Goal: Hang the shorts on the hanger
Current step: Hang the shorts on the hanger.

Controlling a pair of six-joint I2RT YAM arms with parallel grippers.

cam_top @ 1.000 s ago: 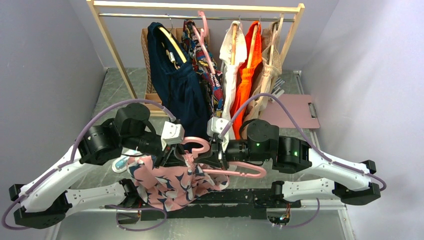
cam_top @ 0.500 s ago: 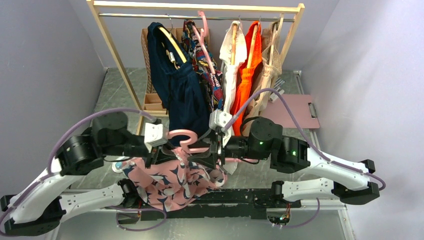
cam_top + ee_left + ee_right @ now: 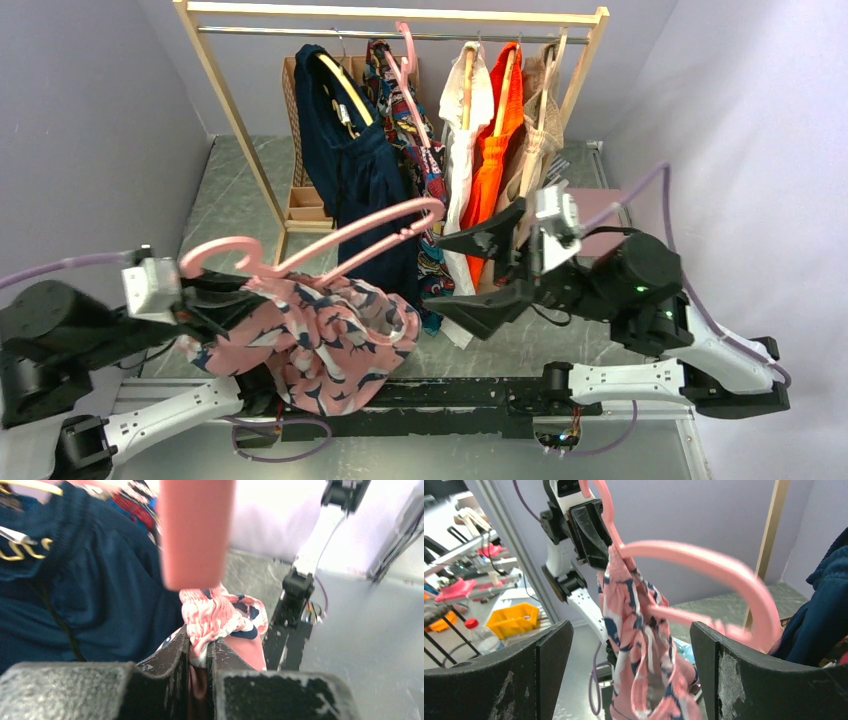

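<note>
The pale-pink hanger (image 3: 350, 235) is up in the air, its hook at the left and one long arm slanting up to the right. The pink wave-print shorts (image 3: 320, 340) hang bunched beneath it. My left gripper (image 3: 205, 295) is shut at the hanger's neck. The left wrist view shows the gathered waistband of the shorts (image 3: 215, 615) pinched in that gripper (image 3: 199, 640), under the blurred hanger (image 3: 195, 530). My right gripper (image 3: 478, 272) stands wide open to the right, apart from both. Its wrist view looks between the spread fingers (image 3: 630, 630) at the shorts (image 3: 634, 610) and the hanger (image 3: 694, 555).
A wooden clothes rack (image 3: 240, 130) stands behind, with a navy garment (image 3: 355, 170), a patterned one, a white one (image 3: 462, 130) and an orange one (image 3: 495, 150). A second pink hanger (image 3: 405, 60) hangs on the rail. A pink board (image 3: 590, 225) lies at the right.
My right gripper has opened, let go of the hanger and drawn back to the right. My left arm has pulled the hanger and shorts to the left and raised them.
</note>
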